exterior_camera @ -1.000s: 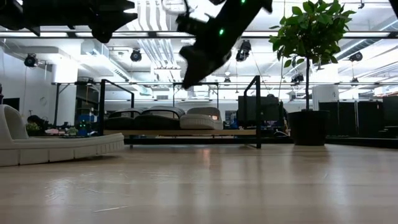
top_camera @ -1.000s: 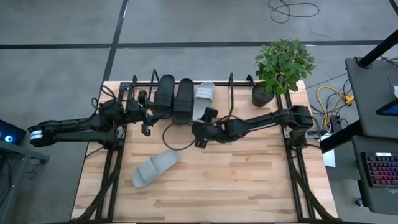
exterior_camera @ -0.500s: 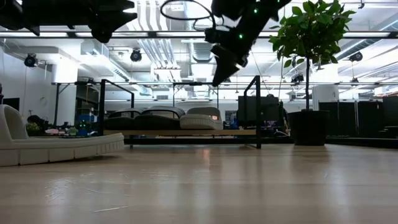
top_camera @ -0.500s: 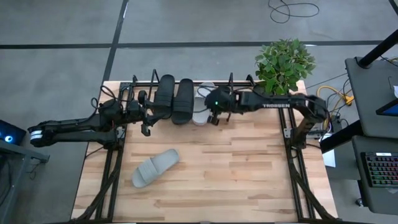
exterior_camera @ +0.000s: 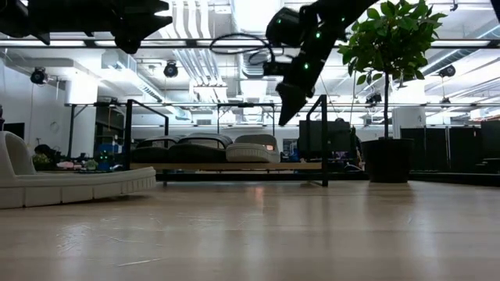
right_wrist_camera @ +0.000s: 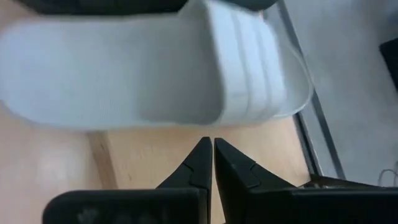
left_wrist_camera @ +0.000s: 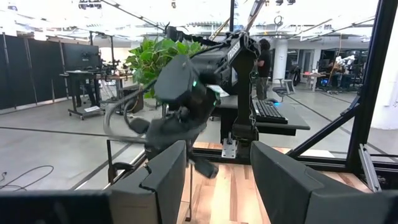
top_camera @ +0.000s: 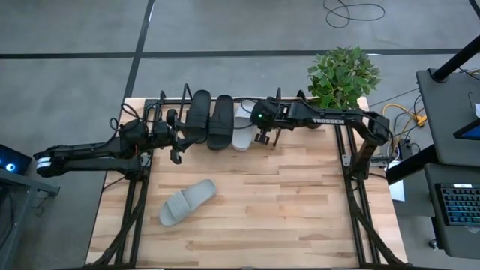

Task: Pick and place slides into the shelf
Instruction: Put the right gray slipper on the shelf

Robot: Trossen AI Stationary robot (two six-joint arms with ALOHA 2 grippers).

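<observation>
Two black slides [top_camera: 210, 120] and one light grey slide [top_camera: 241, 135] lie side by side, soles down, on the base board of the shelf [top_camera: 278, 96] at the table's far edge. A second light grey slide [top_camera: 187, 201] lies flat on the table, near left of the middle. My right gripper [top_camera: 262, 138] hangs shut just above the shelf, beside the light grey slide [right_wrist_camera: 155, 68], and touches nothing. My left gripper [top_camera: 178, 137] waits open left of the black slides, its fingers [left_wrist_camera: 165, 180] apart and holding nothing.
A potted plant [top_camera: 341, 75] stands at the far right corner, close to my right arm. The shelf's black wire uprights [exterior_camera: 324, 140] rise on both sides of the slides. Bare wooden table [top_camera: 285, 210] spreads across the near half.
My right gripper has swung from the table's middle toward the far edge and now hangs over the shelf's right part, partly covering the light grey slide there. Its fingers have come together on the way. The slides have stayed in place.
</observation>
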